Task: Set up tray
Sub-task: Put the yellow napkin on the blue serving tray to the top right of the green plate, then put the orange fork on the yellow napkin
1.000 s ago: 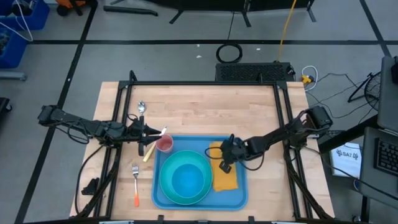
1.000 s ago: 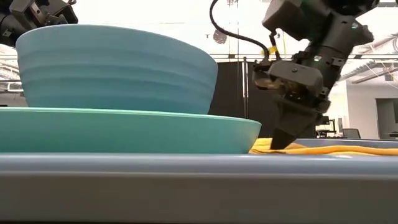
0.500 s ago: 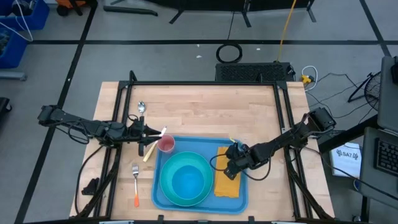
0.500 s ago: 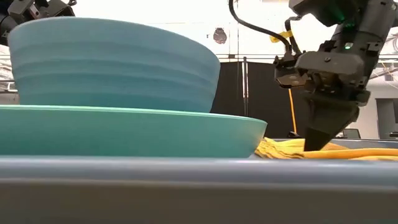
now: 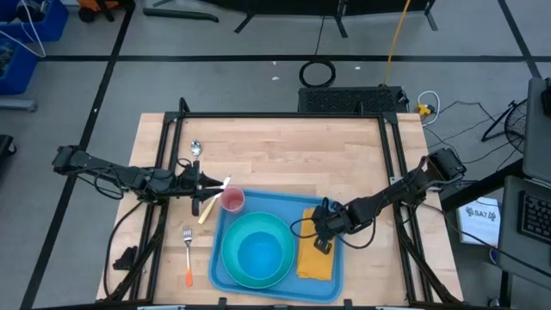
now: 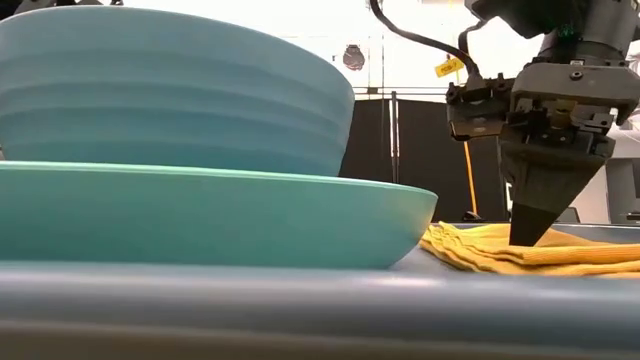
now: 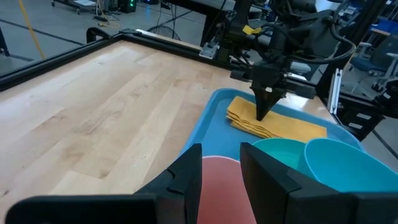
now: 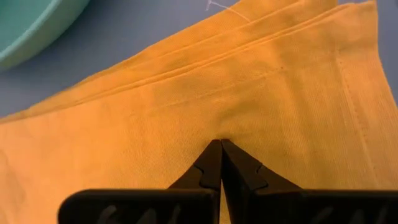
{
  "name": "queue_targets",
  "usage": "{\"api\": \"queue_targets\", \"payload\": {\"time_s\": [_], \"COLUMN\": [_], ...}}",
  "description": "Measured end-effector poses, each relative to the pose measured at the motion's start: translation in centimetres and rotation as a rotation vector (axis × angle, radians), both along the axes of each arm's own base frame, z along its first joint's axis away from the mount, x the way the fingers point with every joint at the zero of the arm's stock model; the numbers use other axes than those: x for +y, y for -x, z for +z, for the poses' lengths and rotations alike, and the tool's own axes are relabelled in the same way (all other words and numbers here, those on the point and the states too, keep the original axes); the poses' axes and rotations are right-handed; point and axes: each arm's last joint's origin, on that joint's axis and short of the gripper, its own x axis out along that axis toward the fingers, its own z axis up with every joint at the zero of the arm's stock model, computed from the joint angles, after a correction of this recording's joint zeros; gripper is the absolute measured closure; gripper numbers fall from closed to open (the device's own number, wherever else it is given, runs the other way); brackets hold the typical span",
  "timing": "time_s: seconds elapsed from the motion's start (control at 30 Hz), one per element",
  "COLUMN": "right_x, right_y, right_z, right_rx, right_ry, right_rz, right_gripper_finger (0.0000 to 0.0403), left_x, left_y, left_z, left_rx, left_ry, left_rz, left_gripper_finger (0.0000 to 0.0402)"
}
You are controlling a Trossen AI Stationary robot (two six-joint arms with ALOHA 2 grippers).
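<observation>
On wooden table, large blue plastic tray (image 5: pixel 258 202) near front edge. Right gripper (image 5: pixel 322 244) fully closed, tips pressing folded yellow cloth napkin (image 5: pixel 312 263) in tray. Left gripper (image 5: pixel 225 199) part open near pink cup (image 5: pixel 232 201) at tray's corner.

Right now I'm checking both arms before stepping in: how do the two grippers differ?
The left gripper is part open near the pink cup at the tray's back-left corner; the right gripper is shut, holding nothing. The left reaches level; the right points down, tip on the yellow napkin. Both are dark and two-fingered.
</observation>
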Motion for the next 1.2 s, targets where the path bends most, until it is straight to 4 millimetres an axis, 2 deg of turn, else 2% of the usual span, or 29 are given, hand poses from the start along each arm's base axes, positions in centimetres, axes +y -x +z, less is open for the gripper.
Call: {"api": "queue_targets", "payload": {"time_s": [0.2, 0.37, 0.6, 0.77, 0.9, 1.0, 1.2], "right_x": [-0.3, -0.5, -0.5, -1.2, -3.0, -4.6, -7.1], "right_y": [-0.4, -0.9, -1.3, -0.6, 1.2, 3.0, 7.7], "right_z": [2.2, 6.0, 10.2, 10.6, 9.5, 8.9, 7.8], "right_rx": [-0.164, -0.431, -0.745, -0.914, -0.999, -1.090, -1.267], "right_ry": [0.047, 0.108, 0.168, 0.231, 0.301, 0.306, 0.365], "right_rz": [0.066, 0.102, 0.202, 0.234, 0.204, 0.142, 0.094], "right_gripper_finger": [0.0394, 0.0362, 0.0311, 0.0290, 0.0285, 0.0285, 0.0286], "left_x": [0.0, 0.0, 0.1, 0.8, 1.5, 1.8, 2.2], "left_y": [0.0, 0.0, 0.1, 0.6, 1.6, 2.1, 2.4], "left_z": [0.0, -0.1, -0.2, -1.8, -2.9, -2.5, 0.0], "left_rx": [-0.002, 0.003, 0.018, 0.143, 0.317, 0.383, 0.386], "left_ry": [0.019, 0.041, 0.050, 0.227, 0.357, 0.380, 0.333], "left_rz": [0.008, 0.013, 0.053, 0.220, 0.360, 0.425, 0.447], "left_gripper_finger": [0.0289, 0.0289, 0.0289, 0.0289, 0.0289, 0.0289, 0.0289]}}
